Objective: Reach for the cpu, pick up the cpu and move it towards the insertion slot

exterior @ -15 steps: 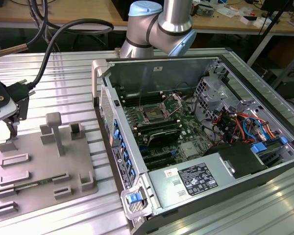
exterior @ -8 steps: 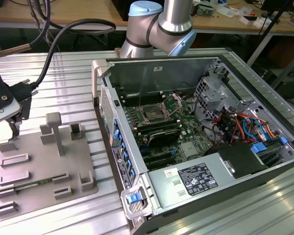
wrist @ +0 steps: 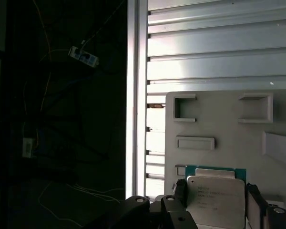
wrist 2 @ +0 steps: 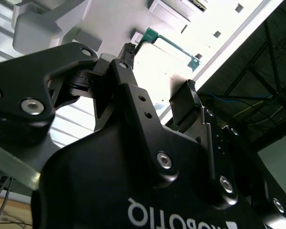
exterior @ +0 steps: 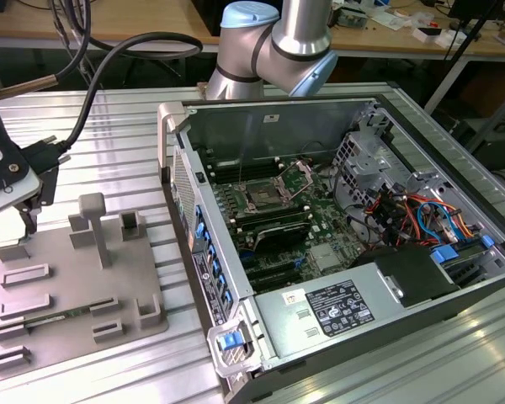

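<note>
The cpu [wrist: 215,199], a silvery square with a thin green rim, sits between my two black fingers over the grey tray [wrist: 219,119]. One finger [wrist: 180,191] lies against one edge and the other finger [wrist: 255,202] against the opposite edge. In the second wrist view its green rim [wrist 2: 168,44] shows just past the fingertips of the gripper [wrist 2: 159,69]. In the exterior view the gripper [exterior: 21,206] hangs over the tray's [exterior: 67,295] end at that view's far left. The insertion slot [exterior: 265,199], a silver-framed socket, lies on the green motherboard inside the open case.
The open computer case [exterior: 337,244] stands at the exterior view's right, with a raised side wall [exterior: 178,168] between tray and board. Raised blocks [exterior: 93,223] stick up from the tray. The arm's base [exterior: 261,50] and a thick cable [exterior: 109,76] are behind. The ribbed table's edge [wrist: 137,95] runs beside the tray.
</note>
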Available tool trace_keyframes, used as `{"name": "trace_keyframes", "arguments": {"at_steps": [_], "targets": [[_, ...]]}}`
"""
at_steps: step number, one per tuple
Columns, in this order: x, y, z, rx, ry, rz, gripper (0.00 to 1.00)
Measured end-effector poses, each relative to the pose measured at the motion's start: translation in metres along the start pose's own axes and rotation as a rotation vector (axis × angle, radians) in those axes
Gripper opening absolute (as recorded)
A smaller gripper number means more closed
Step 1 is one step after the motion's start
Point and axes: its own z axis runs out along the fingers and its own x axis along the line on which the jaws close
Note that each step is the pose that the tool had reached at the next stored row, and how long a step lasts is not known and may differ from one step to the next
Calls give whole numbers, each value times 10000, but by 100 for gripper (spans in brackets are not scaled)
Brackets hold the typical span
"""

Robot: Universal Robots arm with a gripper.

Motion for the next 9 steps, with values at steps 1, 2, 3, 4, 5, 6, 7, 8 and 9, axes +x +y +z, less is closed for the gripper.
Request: {"name": "trace_keyframes", "arguments": {"at_steps": [1, 2, 3, 4, 5, 6, 7, 8, 9], "targets": [[0, 0, 0, -1, -2, 0, 55], [0, 0, -1, -2, -2, 0, 55], [0, 0, -4, 0, -1, 0, 55], [0, 0, -8, -1, 0, 0, 55], [0, 0, -12, 0, 0, 0, 55], [0, 0, -17, 1, 1, 0, 55], [0, 0, -26, 0, -1, 0, 55], [1, 0, -34, 0, 0, 0, 55], [1, 0, -40, 0, 0, 0, 55]]}}
